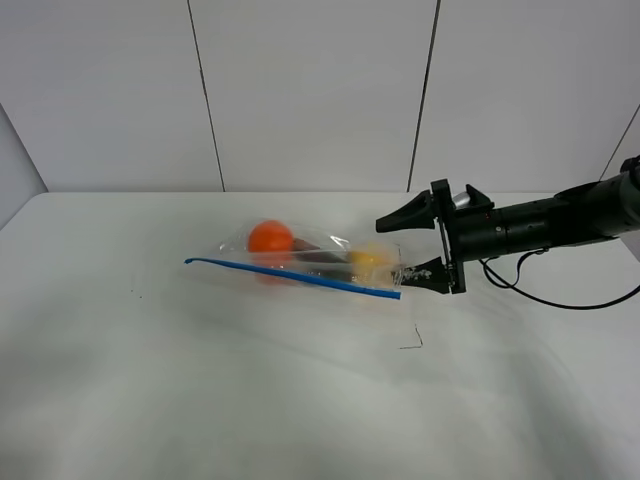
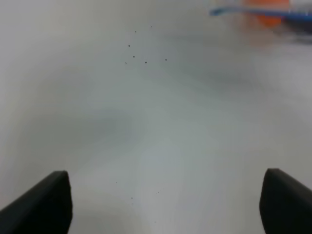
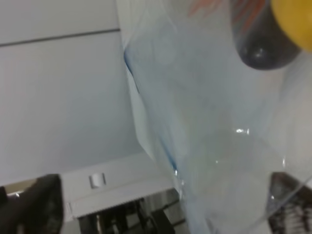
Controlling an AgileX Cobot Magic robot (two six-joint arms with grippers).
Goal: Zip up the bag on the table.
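The clear bag lies on the white table, its blue zip strip along the near edge. An orange ball, a yellow item and a dark purple item show through it. My right gripper is open at the bag's right end, one finger above and one finger at the bag's corner. In the right wrist view the bag fills only the right part of the space between the fingers. My left gripper is open over bare table, and the bag's strip is far ahead of it.
A thin dark wire-like mark lies on the table in front of the bag's right end. A black cable hangs from the right arm. White wall panels stand behind the table. The left arm is outside the high view.
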